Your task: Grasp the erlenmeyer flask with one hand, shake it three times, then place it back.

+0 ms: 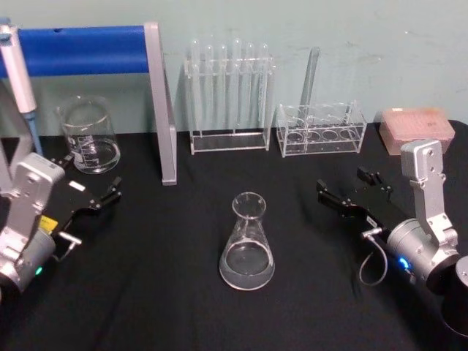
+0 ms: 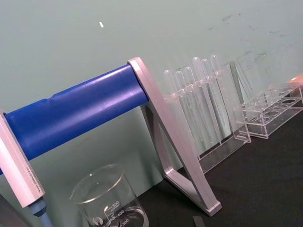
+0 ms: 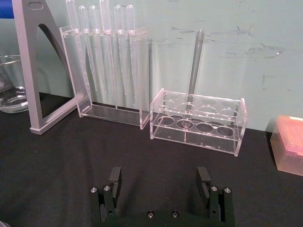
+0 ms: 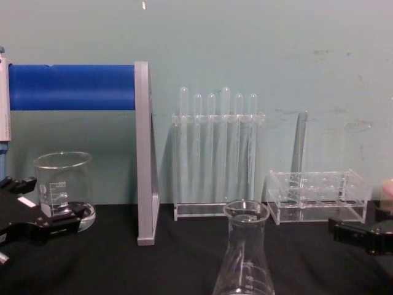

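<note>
The erlenmeyer flask (image 1: 247,245) stands upright on the black table (image 1: 168,292), near the middle, with a little clear liquid in its base; the chest view shows its neck and rim (image 4: 245,258) close in front. Nothing touches it. My left gripper (image 1: 88,178) rests open at the table's left, well clear of the flask, and also shows low on the left in the chest view (image 4: 31,206). My right gripper (image 1: 341,180) is open to the right of the flask, a hand's width away. In the right wrist view its fingers (image 3: 113,182) stand wide apart with nothing between them.
A glass beaker (image 1: 89,135) stands at the back left beside a grey frame (image 1: 161,102) carrying a blue roller. A rack of test tubes (image 1: 230,95) and a low rack (image 1: 322,130) with one tube line the back wall. A pink box (image 1: 417,128) sits at the back right.
</note>
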Controlling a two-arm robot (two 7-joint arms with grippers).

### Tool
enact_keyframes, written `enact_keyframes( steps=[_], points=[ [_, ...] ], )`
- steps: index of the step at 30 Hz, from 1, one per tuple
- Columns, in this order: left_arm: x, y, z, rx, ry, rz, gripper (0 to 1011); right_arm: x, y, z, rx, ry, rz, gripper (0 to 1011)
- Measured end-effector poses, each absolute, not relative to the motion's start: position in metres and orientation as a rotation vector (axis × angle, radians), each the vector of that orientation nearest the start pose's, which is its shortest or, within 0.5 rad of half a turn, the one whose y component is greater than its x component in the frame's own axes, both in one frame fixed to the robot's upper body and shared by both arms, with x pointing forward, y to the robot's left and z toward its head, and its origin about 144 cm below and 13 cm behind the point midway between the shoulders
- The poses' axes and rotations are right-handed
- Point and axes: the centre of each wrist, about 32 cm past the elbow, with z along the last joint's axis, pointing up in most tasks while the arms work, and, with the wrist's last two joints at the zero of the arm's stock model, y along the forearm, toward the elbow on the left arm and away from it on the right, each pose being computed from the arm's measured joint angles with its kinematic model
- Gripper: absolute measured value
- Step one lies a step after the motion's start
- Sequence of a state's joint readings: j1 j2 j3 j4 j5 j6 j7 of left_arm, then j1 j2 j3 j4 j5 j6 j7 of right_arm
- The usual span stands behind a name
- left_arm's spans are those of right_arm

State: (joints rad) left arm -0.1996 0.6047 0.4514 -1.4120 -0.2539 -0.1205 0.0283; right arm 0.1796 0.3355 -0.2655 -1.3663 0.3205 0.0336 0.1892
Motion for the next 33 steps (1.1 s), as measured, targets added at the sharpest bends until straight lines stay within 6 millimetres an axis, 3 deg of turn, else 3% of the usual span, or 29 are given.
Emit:
enact_keyframes(
  steps=[33],
  points=[
    [0.4886, 0.3097, 1.1398, 0.304, -0.285, 1.248, 1001, 0.5009, -0.2677, 1.1310, -0.139, 0.066, -1.201, 1002]
  ],
)
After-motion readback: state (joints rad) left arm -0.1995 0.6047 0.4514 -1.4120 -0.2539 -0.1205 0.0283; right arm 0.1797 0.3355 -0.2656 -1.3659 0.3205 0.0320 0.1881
